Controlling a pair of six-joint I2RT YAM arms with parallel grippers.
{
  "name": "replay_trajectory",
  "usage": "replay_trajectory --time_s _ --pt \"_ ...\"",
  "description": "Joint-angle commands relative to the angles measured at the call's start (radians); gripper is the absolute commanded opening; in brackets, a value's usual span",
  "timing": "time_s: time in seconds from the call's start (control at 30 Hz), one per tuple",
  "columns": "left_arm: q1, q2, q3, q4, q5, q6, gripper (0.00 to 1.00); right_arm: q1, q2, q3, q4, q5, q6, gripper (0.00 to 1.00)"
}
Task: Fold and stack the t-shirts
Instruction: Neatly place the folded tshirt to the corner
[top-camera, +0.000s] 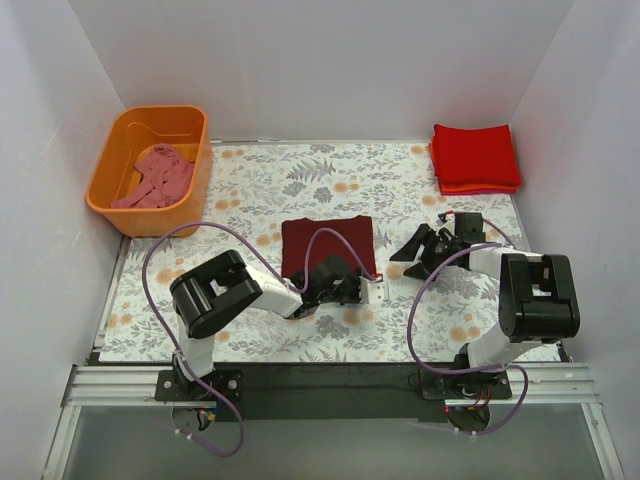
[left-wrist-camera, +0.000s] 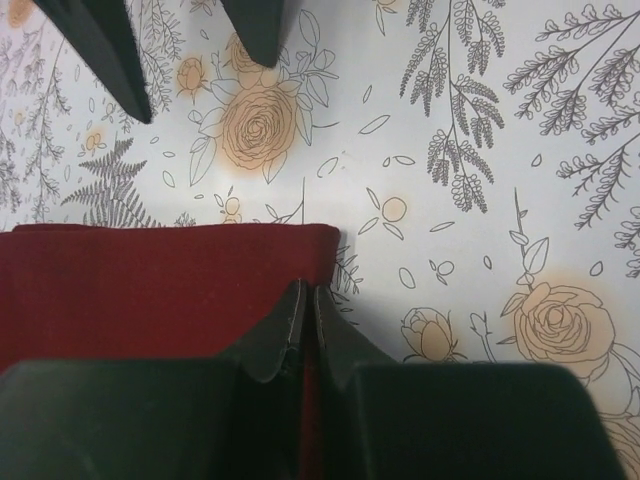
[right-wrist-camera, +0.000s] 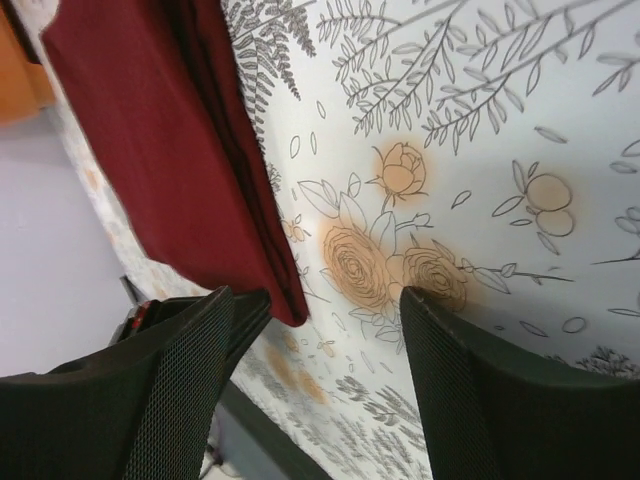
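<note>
The left end effector sits low on the counter, at the near right corner of the dark red shirt. From the top, the shirt lies in the middle of the flowery counter, folded into a neat, flat square. The right end effector is just to the right of the shirt, and its fingers are spread apart. A tidy pile of bright red shirts sits in the far right corner. An orange tub stands in the far left corner with a crumpled pink shirt inside.

In the left wrist view, the two fingers are pressed tight together. They rest right on the corner of the dark red shirt. I cannot tell if any cloth is pinched between them. The shirt's edge is straight and its corner is a bit rounded. The cloth looks soft and smooth.

In the right wrist view, the fingers are wide apart above the flower pattern. The dark red shirt lies beside them, with its corner close to one finger. Along its edge you can see the folded layers lying on top of each other. A bit of the orange tub shows behind it.
</note>
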Motion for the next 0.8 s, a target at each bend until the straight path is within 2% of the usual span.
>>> replay_trajectory --time_s 0.0,0.1,0.3,0.53,0.73,0.77 --pt "0.039 -0.047 0.017 0.004 0.048 -0.056 0.00 0.008 0.032 -0.056 0.253 -0.041 0.157 0.75" --pt "0.068 -0.096 0.043 -0.013 0.111 -0.120 0.00 0.054 0.058 -0.041 0.338 -0.033 0.214 0.76" --pt "0.100 -0.148 0.073 -0.027 0.164 -0.209 0.00 0.146 0.135 0.027 0.366 -0.016 0.301 0.76" --pt "0.113 -0.171 0.080 -0.021 0.197 -0.235 0.00 0.203 0.179 0.019 0.449 0.047 0.413 0.72" --pt "0.114 -0.167 0.091 -0.018 0.210 -0.263 0.00 0.258 0.313 0.105 0.515 0.123 0.476 0.61" --pt "0.114 -0.164 0.094 -0.016 0.202 -0.264 0.00 0.267 0.328 0.125 0.522 0.131 0.485 0.52"
